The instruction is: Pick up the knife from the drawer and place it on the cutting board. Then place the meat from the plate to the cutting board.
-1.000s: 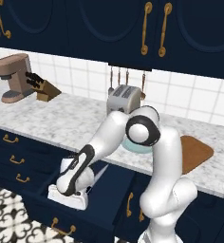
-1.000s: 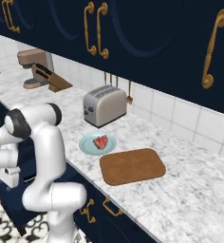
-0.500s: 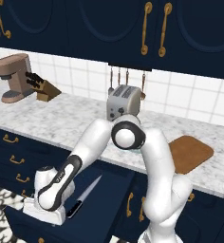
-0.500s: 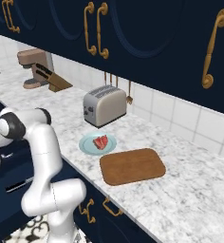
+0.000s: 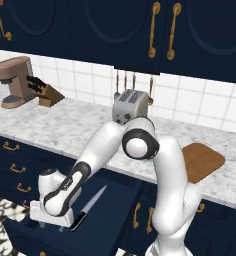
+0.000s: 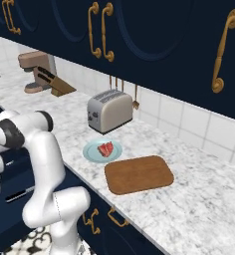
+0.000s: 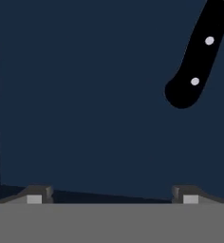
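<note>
1. No brand, label or writing could be read on any object.
2. The gripper (image 7: 112, 197) was seen released, its two fingertips (image 7: 34, 195) spread wide and nothing held between them; it was pointed down into the drawer (image 5: 112, 212).
3. The knife (image 5: 88, 206) was seen lying flat on the drawer floor, apart from the fingers; in the hand view its black handle (image 7: 199, 57) with two pale rivets was found at about 2 o'clock, with bare navy floor across the remainder.
4. In the left base view the gripper (image 5: 50, 217) was placed just beside the knife's handle end, at its 9 o'clock, and the blade was pointed toward 1 o'clock.
5. The arm was folded forward and low, with the elbow raised above the counter edge and the forearm sloped down into the open drawer.
6. The cutting board (image 6: 139, 174) was left bare on the marble counter, with open counter at its 3 o'clock.
7. The meat (image 6: 106, 149) was seen on the plate (image 6: 93, 154), just beside the board at 10 o'clock and in front of the toaster (image 6: 109, 110).
</note>
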Tool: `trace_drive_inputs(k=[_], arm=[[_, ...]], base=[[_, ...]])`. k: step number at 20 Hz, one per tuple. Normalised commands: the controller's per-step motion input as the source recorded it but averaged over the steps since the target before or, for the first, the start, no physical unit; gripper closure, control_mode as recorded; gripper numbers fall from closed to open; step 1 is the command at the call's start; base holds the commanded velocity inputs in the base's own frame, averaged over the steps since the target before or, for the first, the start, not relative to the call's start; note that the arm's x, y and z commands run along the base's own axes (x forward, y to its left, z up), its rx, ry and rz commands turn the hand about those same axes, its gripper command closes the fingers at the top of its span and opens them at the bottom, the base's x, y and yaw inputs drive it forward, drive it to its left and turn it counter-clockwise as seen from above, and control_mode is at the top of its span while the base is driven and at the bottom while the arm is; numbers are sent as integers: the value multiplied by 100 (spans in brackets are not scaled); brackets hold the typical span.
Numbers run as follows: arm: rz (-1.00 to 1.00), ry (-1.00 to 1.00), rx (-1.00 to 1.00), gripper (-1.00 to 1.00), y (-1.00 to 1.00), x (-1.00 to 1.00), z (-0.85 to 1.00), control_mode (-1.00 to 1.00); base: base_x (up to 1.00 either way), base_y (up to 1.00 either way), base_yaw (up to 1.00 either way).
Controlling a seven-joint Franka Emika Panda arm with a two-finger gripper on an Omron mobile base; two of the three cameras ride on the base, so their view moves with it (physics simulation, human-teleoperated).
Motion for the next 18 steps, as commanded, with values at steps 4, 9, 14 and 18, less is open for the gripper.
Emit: trace_drive_inputs(k=[4, 9, 14, 18], arm=[[0, -13, 0, -100, -55, 12, -8, -100], [0, -8, 2, -100, -43, 35, -2, -100], [0, 0, 5, -100, -42, 43, -2, -100], [0, 3, 0, -100, -12, 13, -19, -100]], base=[[0, 0, 0], [0, 0, 0], [0, 0, 0], [0, 0, 0]])
